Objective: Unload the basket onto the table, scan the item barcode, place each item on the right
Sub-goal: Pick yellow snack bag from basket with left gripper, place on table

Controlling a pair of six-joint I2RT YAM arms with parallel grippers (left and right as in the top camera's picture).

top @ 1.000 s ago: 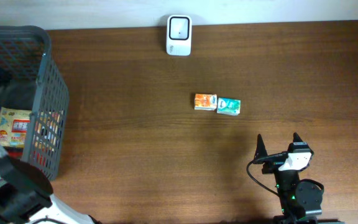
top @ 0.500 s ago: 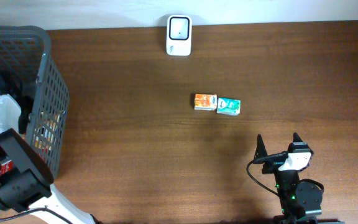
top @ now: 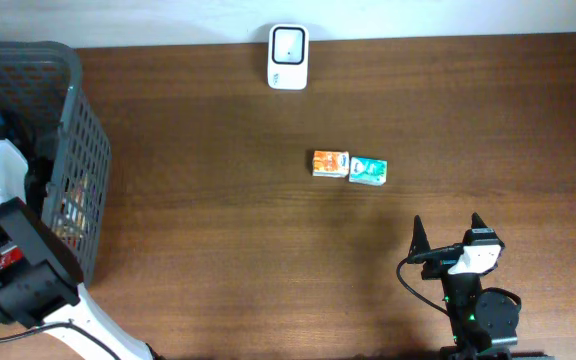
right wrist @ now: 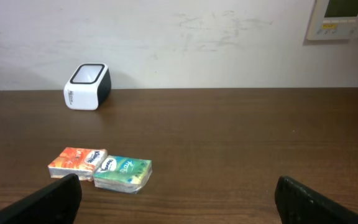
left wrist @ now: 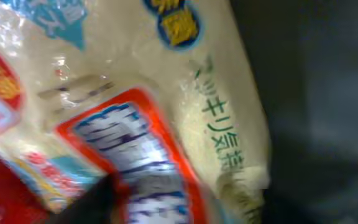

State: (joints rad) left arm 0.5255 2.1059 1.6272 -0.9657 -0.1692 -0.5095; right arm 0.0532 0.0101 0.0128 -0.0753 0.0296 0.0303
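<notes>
At table's left edge, left arm (top: 8, 200) reaches down into the basket (top: 88, 150). Its wrist camera is filled by a cream packet (left wrist: 185, 81), very close and blurred.

Step in hand (judgement): picking an item out of the basket, ahead of any scan. The packet lies inside the basket, well apart from the scanner (top: 288, 57), which stands at the far edge of the table (top: 218, 250).

Left gripper: cannot tell whether its jaws are apart, together or clamped on the packet. Only a dark blur shows at the lower edge of the wrist view, possibly a finger.

Right gripper (top: 448, 228): jaws wide apart, holding nothing, parked at the near edge and facing the scanner.

Also on the table: orange pack (top: 330, 164) and green pack (top: 368, 171), touching side by side between the right gripper and the scanner.

Next move (judgement): get a firm hold on the packet, lift it clear of the basket wall, carry it across to the scanner and turn the barcode side to its window. No barcode is visible on the face shown.

Writing:
- Packet: green East Asian characters run down one side; blue lettering in a red-edged panel; yellow marks on a blue badge. The green reads in part "スッキリ気"; the rest is too blurred to read.
- Packs: small oval logos, illegible.
- Scanner: small print on its side, illegible.
</notes>
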